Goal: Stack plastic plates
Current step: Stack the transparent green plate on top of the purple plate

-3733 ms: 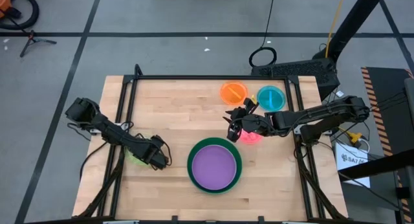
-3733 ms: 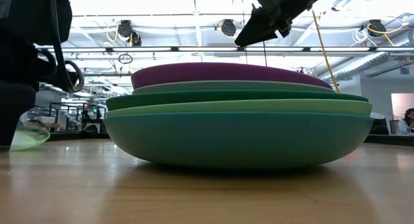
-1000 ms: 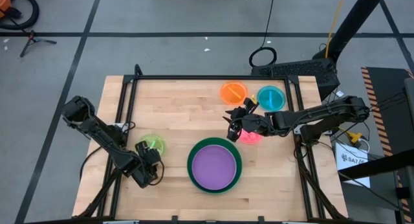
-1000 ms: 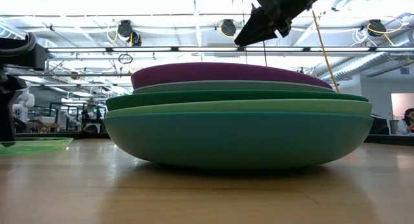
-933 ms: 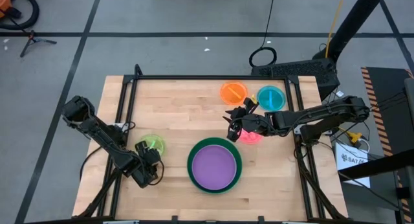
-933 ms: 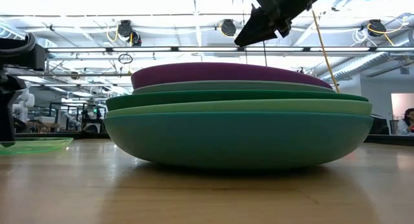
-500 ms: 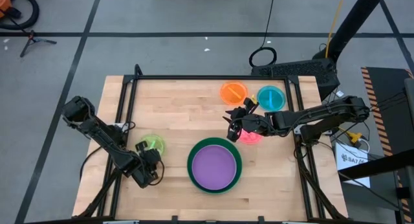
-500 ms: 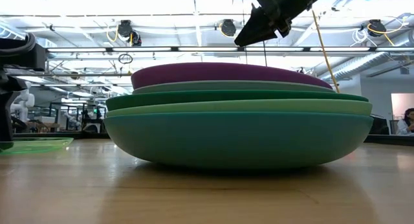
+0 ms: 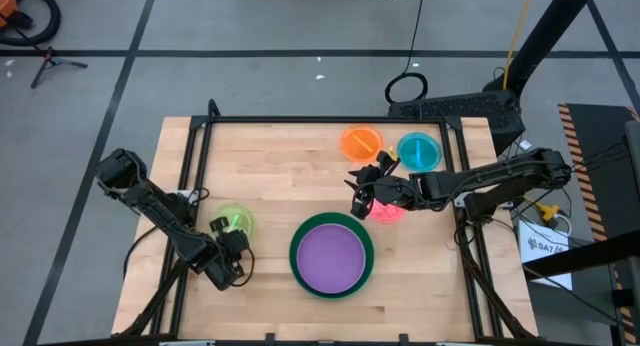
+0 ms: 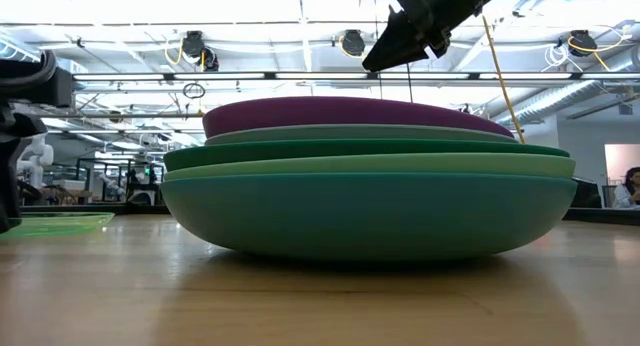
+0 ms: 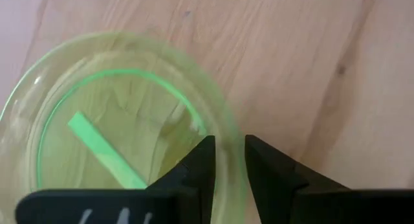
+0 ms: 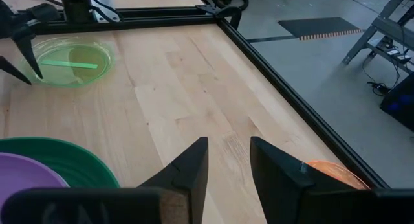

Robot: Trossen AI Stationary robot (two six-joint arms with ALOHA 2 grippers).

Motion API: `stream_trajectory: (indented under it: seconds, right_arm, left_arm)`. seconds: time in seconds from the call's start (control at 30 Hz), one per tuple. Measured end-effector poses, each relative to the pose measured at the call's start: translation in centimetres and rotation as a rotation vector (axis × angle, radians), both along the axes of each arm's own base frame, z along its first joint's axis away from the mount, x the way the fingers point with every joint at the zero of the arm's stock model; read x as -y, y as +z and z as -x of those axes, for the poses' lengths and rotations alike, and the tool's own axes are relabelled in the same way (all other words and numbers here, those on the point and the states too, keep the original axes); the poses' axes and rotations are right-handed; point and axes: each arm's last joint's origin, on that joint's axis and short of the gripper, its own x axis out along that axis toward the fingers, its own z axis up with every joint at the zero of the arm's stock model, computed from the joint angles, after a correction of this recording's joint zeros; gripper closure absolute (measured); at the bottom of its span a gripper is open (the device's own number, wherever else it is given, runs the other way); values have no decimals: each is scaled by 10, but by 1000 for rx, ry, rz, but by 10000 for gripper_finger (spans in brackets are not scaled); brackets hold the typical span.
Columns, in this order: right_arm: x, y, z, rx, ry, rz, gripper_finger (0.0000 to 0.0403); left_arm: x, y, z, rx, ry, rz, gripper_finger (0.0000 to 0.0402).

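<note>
A translucent yellow-green plate (image 9: 233, 223) lies flat on the table at the left. My left gripper (image 9: 229, 243) is at its near rim, part open around it. A stack of large plates (image 9: 332, 256), purple on top, rests near the front middle. My right gripper (image 9: 358, 198) hangs open above the table, by the stack's far edge, with nothing between its fingers (image 12: 194, 160). A pink plate (image 9: 390, 213) lies partly hidden under the right arm. An orange plate (image 9: 361, 142) and a teal plate (image 9: 419, 151) lie at the far right. My left gripper (image 11: 229, 146) has the yellow-green plate's near rim (image 11: 226, 123) between its two fingers, one finger over the plate's inside and one outside. The fingers slant down from the table's near side. The plate (image 10: 55, 224) lies flat on the table.
A black frame rail (image 9: 330, 120) runs round the tabletop. The stack (image 10: 365, 186) fills most of the low view. Bare wood shows between the yellow-green plate and the far plates.
Some seconds ago my left gripper stood over the yellow-green plate, which was tipped. The gripper has since gone toward the near edge, and the plate lies flat. In the last second nothing plainly moves.
</note>
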Motion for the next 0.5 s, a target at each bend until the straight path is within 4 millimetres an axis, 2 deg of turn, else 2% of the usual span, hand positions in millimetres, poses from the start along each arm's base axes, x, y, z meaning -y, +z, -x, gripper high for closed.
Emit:
stream_trajectory:
  seconds: [0.4, 0.5]
  right_arm:
    - [0, 0, 0, -1, 0, 0, 296]
    - [0, 0, 0, -1, 0, 0, 296]
  left_arm:
    - [2, 3, -3, 9, -22, 1, 312]
    - [2, 3, -2, 11, -21, -14, 323]
